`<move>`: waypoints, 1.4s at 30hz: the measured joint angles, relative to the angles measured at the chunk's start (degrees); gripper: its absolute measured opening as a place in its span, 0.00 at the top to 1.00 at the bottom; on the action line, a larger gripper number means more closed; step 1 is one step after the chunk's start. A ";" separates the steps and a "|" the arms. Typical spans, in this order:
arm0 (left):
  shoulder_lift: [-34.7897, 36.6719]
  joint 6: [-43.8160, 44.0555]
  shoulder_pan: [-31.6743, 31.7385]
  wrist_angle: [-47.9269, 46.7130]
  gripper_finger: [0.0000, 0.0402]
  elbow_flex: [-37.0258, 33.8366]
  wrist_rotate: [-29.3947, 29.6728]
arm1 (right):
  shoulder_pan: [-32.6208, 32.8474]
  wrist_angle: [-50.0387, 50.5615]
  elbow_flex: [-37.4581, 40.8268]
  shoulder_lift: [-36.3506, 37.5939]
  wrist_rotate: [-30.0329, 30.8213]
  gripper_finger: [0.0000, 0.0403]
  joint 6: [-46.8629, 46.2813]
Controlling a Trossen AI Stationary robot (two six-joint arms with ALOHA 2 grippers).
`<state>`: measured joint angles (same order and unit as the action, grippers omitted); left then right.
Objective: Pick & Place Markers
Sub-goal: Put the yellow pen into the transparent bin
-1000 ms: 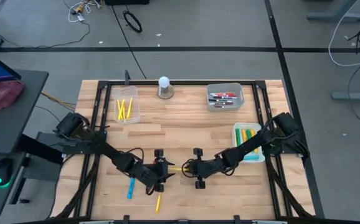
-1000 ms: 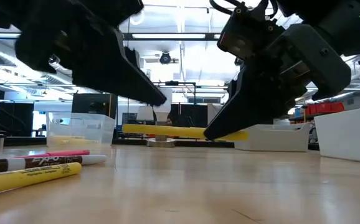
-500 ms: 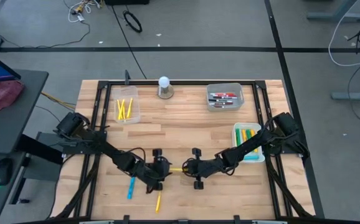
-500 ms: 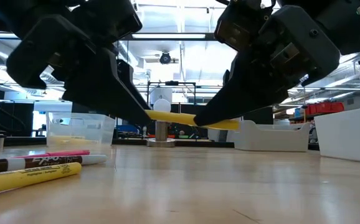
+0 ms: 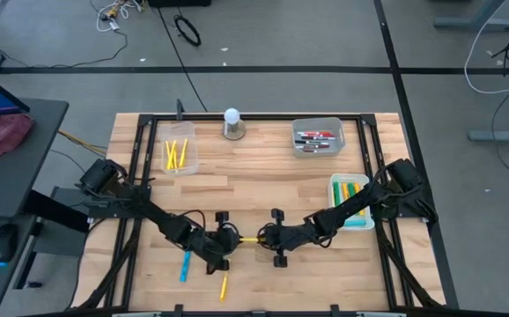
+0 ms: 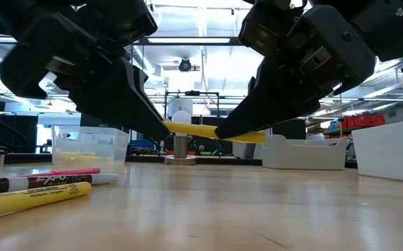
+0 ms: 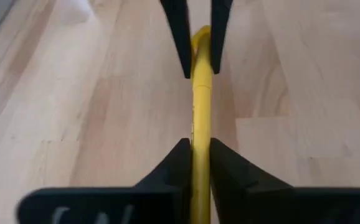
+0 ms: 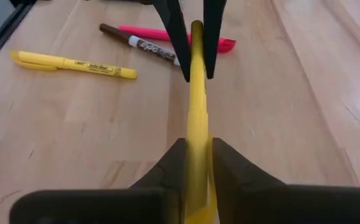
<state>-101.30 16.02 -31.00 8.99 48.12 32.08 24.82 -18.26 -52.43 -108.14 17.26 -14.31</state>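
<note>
Because both arms meet mid-table, the slim yellow plastic marker (image 6: 212, 132) hangs between them: right gripper (image 8: 193, 163) and left gripper (image 7: 198, 163) each pinch it, seemingly a handover.

A white round-topped knob (image 5: 232, 116) stands on its grey base (image 5: 233, 133).

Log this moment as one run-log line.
stage: handover | left gripper: shut on yellow marker | right gripper: shut on same marker | marker: off table, level
</note>
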 joint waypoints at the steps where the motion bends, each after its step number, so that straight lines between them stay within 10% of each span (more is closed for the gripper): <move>1: 0.00 0.00 -0.02 0.01 0.91 0.00 -0.44 | 0.00 0.00 -0.02 0.00 -0.29 0.88 0.05; 7: 1.46 6.52 0.04 -5.62 0.91 0.25 0.45 | -0.32 3.54 -0.32 0.54 1.85 0.76 -1.83; 24: 32.07 64.58 9.61 -80.36 0.91 0.00 7.55 | -0.39 11.95 -0.06 0.39 9.29 0.68 -14.42; 32: 39.41 55.54 32.21 -86.18 0.91 0.00 0.03 | -0.39 10.15 -0.06 0.39 9.31 0.71 -13.70; 42: 37.33 29.20 57.13 -67.06 0.90 -2.62 -11.60 | -0.38 8.96 -0.06 0.37 9.31 0.71 -13.68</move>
<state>-63.97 45.22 26.13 -58.07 45.50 20.48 24.44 -9.30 -52.49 -107.77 26.57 -28.00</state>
